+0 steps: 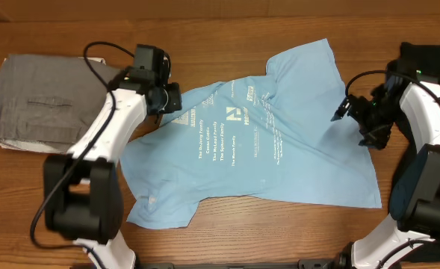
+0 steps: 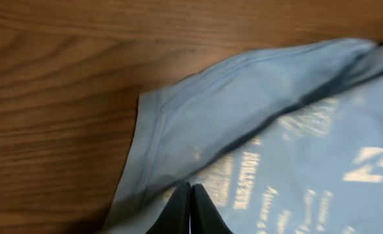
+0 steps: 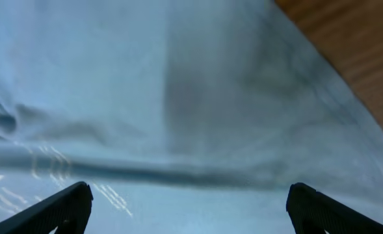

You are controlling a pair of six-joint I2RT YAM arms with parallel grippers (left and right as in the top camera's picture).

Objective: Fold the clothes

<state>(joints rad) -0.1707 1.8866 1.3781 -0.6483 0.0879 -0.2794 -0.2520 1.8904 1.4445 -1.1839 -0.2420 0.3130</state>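
L gripper [image 2: 190, 195] pinched together on sleeve of light blue cotton T-shirt [image 1: 279, 134], centre-left, prob. to pull fold across; R gripper [image 3: 191, 208] wide apart above fabric, holding nothing.

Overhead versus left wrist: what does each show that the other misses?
Overhead only: the whole spread T-shirt, the right tool open over its right side, a folded grey garment. Left wrist only: the left tool shut at the shirt's seamed edge; whether fabric is pinched is unclear. Both: blue fabric, white lettering, wooden table.
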